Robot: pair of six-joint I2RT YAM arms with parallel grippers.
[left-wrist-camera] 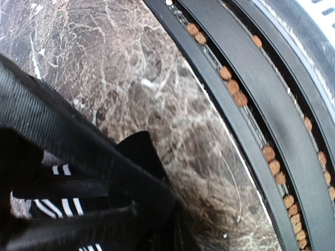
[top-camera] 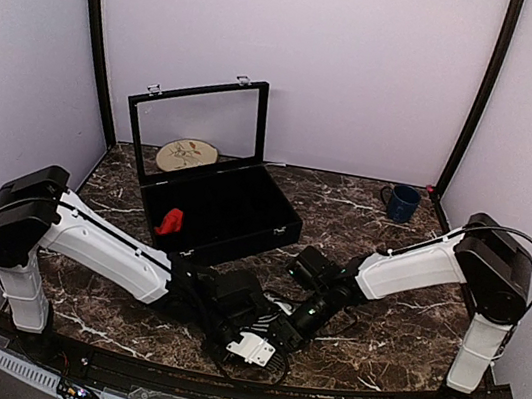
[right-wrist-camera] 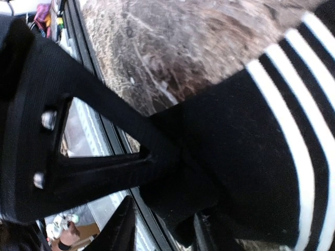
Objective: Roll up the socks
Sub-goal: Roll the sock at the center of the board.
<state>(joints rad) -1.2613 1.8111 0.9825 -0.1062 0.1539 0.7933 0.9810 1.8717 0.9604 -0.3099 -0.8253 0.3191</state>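
Note:
The black sock with white stripes (top-camera: 251, 348) lies on the marble near the table's front edge, between both grippers. My left gripper (top-camera: 243, 334) sits low over it. In the left wrist view its dark fingers (left-wrist-camera: 104, 172) are close together around the sock (left-wrist-camera: 52, 206). My right gripper (top-camera: 305, 319) meets the sock from the right. In the right wrist view its jaws (right-wrist-camera: 162, 183) pinch the sock's edge (right-wrist-camera: 261, 157). The red sock (top-camera: 171, 221) lies apart, inside the open black case.
An open black case (top-camera: 276, 230) with a glass lid stands behind the grippers, left of centre. A round patterned plate (top-camera: 187, 155) lies behind the lid. A blue mug (top-camera: 403, 203) stands at the back right. The table's black front rail (left-wrist-camera: 272, 104) is close by.

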